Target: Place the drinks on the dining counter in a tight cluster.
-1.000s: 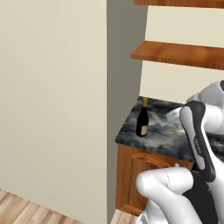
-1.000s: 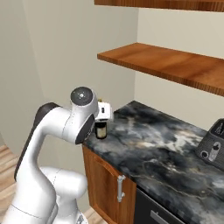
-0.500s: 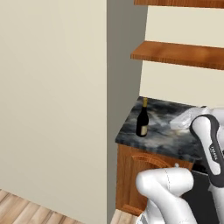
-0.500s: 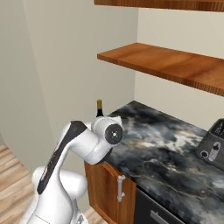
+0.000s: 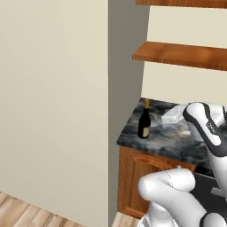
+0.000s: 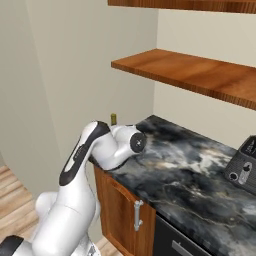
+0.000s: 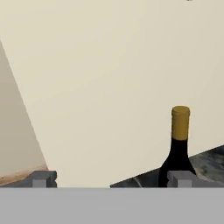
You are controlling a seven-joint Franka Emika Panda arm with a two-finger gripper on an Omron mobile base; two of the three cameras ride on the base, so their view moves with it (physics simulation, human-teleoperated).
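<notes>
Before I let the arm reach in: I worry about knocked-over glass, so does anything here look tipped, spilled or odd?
Nothing stands out. The tall dark wine bottle with yellow cap stands upright near the corner of the black-and-grey marbled worktop, no spill around it. The gripper is open, short of the bottle.

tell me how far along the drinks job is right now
Nothing looks done yet: the wine bottle stands upright at the corner of the marbled worktop under the wooden shelves, the one with the toaster. In hand: the gripper is open and empty, aimed towards that bottle, which sits by its right fingertip. Left: grasp it and carry it over.
</notes>
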